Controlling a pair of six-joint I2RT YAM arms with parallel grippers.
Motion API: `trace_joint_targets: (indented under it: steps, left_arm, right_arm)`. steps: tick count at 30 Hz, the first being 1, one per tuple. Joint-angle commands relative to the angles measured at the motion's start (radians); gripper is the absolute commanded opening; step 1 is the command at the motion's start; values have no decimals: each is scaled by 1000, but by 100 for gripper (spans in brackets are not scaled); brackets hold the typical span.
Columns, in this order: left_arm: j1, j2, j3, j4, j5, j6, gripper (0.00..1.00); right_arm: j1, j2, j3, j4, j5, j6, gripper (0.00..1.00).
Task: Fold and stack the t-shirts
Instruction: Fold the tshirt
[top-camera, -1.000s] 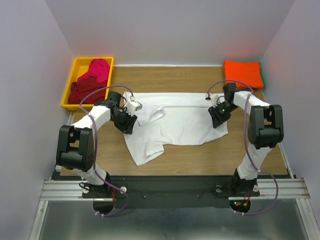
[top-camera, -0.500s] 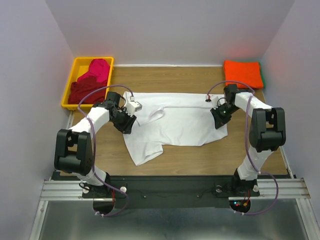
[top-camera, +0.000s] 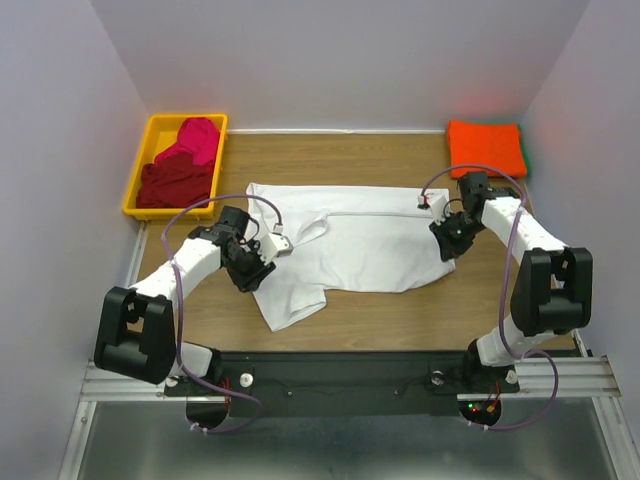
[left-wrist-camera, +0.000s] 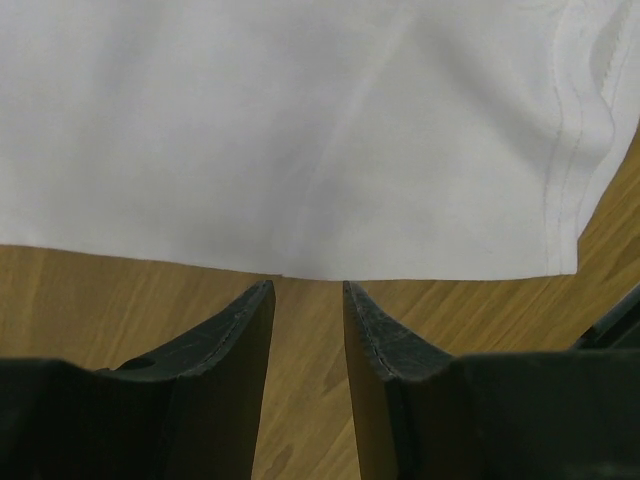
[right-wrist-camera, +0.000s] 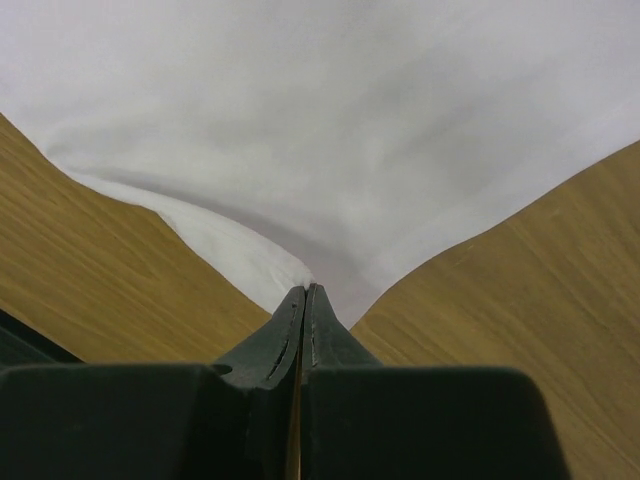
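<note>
One white t-shirt (top-camera: 370, 250) lies spread on the wooden table (top-camera: 380, 160), its corner pinched thin by the right gripper (right-wrist-camera: 303, 292) while the left gripper (left-wrist-camera: 307, 290) stands parted short of the hem, so a lone pull could drag the cloth askew.

The wooden table (top-camera: 400, 310) carries 1 white t-shirt (top-camera: 370, 245), spread mostly flat across its middle. Beyond that shirt's left end sits 1 yellow bin (top-camera: 163, 130). Beyond its right end lies 1 folded orange t-shirt (top-camera: 486, 147).
</note>
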Motion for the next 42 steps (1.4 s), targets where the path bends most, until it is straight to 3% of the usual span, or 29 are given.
trace_joint_targets:
  steps: [1, 10, 18, 22, 25, 27, 36, 42]
  left_arm:
    - [-67, -41, -43, 11, -36, 63, 45]
    - [-191, -31, -78, 8, -17, 72, 42]
    - [-234, 51, -142, 84, -111, 51, 42]
    - [-242, 58, -159, 91, -146, 55, 30]
    - [-242, 47, -147, 65, -146, 62, 7]
    - [-240, 13, -126, 26, -146, 57, 0]
    - [-240, -177, 9, -230, -62, 48, 0]
    - [-240, -206, 101, -285, -59, 42, 0]
  right_arm:
    - [4, -51, -55, -27, 56, -36, 0]
    - [-2, -98, -127, -13, 94, -37, 1]
    - [-17, -106, -137, -6, 110, -40, 1]
    - [-22, -118, -152, 8, 111, -39, 1]
    - [-26, -131, -157, 14, 107, -28, 0]
    - [-30, -155, -161, 13, 105, -22, 1]
    - [-63, -319, -195, -1, 107, -8, 0]
    - [-80, -327, -169, -2, 111, -14, 1]
